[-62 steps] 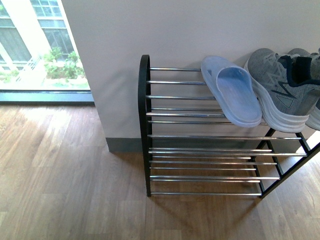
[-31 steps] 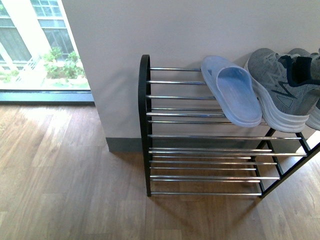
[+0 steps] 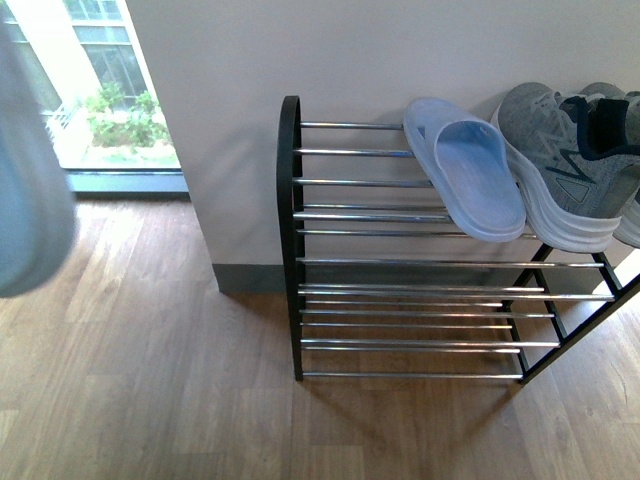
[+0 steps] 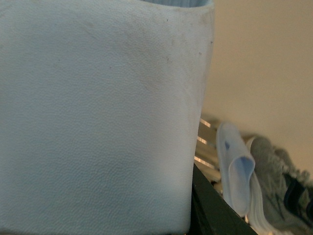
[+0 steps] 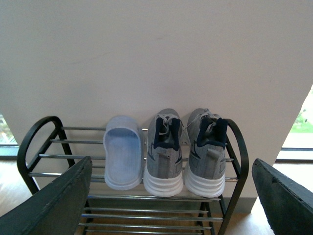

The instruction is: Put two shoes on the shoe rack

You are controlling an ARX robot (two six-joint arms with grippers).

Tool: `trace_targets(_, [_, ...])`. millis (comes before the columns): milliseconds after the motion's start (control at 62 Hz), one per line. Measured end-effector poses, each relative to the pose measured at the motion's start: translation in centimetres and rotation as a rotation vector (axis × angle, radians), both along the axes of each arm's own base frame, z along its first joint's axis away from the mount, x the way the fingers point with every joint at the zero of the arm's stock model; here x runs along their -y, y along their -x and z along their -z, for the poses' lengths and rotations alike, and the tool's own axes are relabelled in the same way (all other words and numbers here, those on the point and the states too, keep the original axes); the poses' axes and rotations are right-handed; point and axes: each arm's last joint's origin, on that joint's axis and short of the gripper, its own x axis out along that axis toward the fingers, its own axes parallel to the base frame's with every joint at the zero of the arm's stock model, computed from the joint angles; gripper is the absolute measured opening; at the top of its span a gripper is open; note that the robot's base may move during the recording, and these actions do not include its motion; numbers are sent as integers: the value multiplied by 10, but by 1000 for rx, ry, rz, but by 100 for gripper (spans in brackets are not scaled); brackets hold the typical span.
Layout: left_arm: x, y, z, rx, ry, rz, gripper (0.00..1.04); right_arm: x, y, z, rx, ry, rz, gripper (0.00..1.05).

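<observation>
On the shoe rack point(image 5: 234, 161) sit 3 shoes in a row on the top tier: 1 pale-blue slide sandal point(image 5: 122, 159) and 2 grey sneakers point(image 5: 165, 159), side by side. A 2nd pale-blue sandal point(image 4: 98, 117) fills most of the left wrist view and shows as a blur at the edge of the front view, so 2 sandals and 2 sneakers in all, with 1 rack
</observation>
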Motion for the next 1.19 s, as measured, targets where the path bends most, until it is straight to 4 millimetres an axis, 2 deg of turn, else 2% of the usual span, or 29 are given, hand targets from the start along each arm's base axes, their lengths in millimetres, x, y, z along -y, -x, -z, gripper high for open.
trace_targets(81, [14,-30,17,-107,-31,68,2,0,0,0,0,0,0,96])
trace_targets(161, [21,-50,24,-155,-45,96,2,0,0,0,0,0,0,96])
trace_targets(420, [44,-111,24,-230,-57,212,2,0,0,0,0,0,0,96])
trace_targets(549, [67,-140,23,-230,-55,261,2,0,0,0,0,0,0,96])
trace_targets(629, [92,-162,26,-236,-62,306,2,0,0,0,0,0,0,96])
trace_targets(920, [160,-201,52,-291,-40,393,2,0,0,0,0,0,0,96])
trace_targets(1049, [181,-207,58,-309,-23,407,2,0,0,0,0,0,0,96])
trace_targets(1194, [199,-219,78,-351,-24,392,2,0,0,0,0,0,0,96])
